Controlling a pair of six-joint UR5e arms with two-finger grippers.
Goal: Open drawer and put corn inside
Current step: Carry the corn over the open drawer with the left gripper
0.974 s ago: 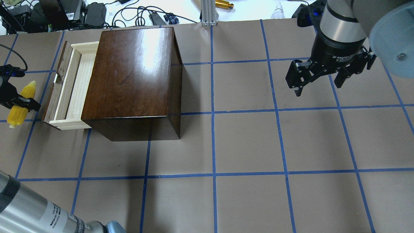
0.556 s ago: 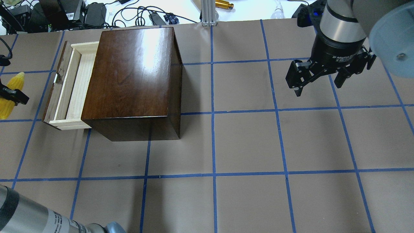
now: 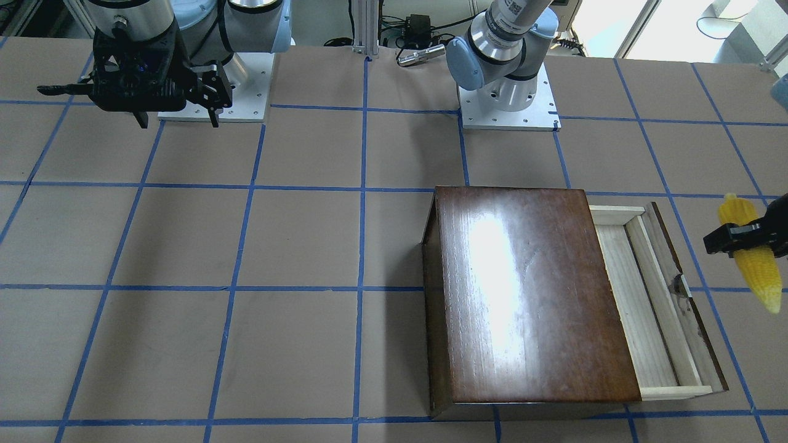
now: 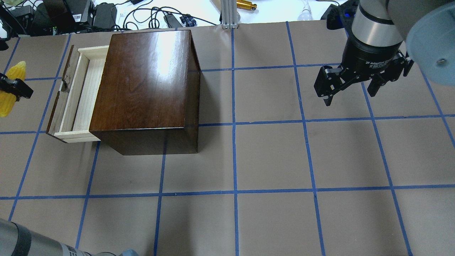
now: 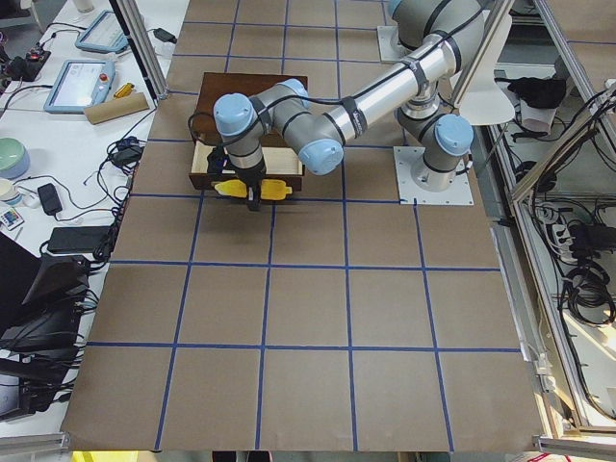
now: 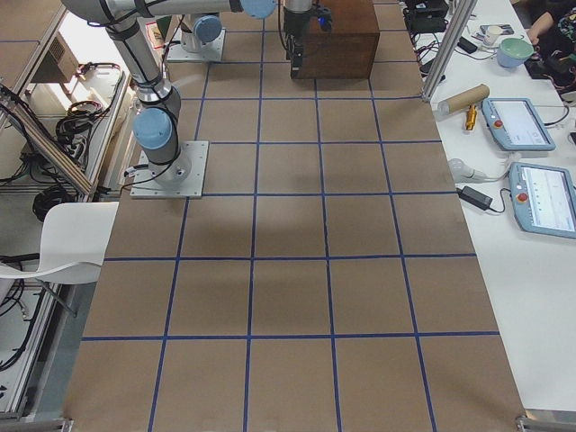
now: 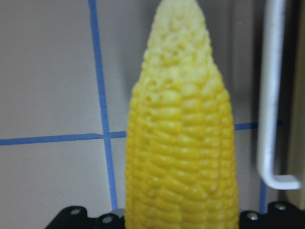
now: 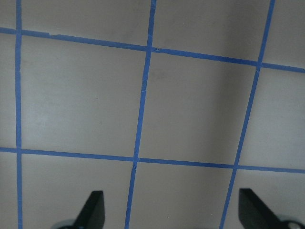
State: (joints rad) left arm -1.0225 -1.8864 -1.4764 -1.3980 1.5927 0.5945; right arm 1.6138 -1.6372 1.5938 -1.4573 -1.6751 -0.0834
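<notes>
The left gripper point(image 3: 746, 237), clenched on the corn point(image 3: 758, 271), hovers near the table's left edge beside the open drawer point(image 3: 634, 307) awaiting it; the right gripper point(image 4: 350, 94) idles, jaws spread.

Bright, even light; glare streaks the box point(image 4: 149, 78) top; wrist-view corn point(image 7: 183, 157) blurred.

Brown paper-covered worktop point(image 4: 270, 156), ruled into squares by blue tape. Silver aluminium profile post point(image 4: 228, 14), upright at its far edge. Brass-coloured metal cylinder point(image 4: 246, 5), lying just beyond the post. Black power adapters and cables point(image 4: 104, 15), tangled. White side table point(image 6: 540, 297) bearing a cardboard tube point(image 6: 463, 98), two grey-framed touchscreen tablets point(image 6: 517, 123) and a pale green bowl point(image 6: 517, 50). White plastic chair point(image 6: 72, 238).
</notes>
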